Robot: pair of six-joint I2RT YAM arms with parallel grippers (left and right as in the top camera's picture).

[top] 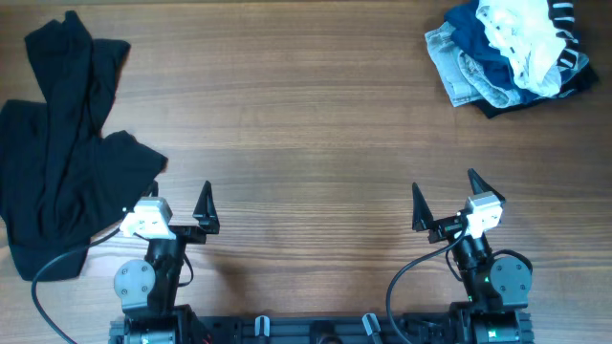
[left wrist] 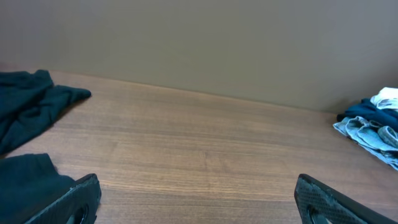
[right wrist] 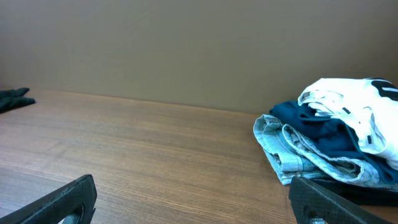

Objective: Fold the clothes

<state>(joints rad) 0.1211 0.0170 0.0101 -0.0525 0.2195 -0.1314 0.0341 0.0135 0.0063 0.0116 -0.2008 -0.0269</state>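
Note:
A black garment lies crumpled at the table's left side, and shows in the left wrist view too. A pile of clothes sits at the far right corner: light denim, dark blue, white and striped pieces. It shows in the right wrist view and the left wrist view. My left gripper is open and empty at the near edge, just right of the black garment. My right gripper is open and empty at the near edge, well short of the pile.
The wooden table runs between the two lots of clothes. A plain wall stands behind its far edge. Black cables loop beside the arm bases at the near edge.

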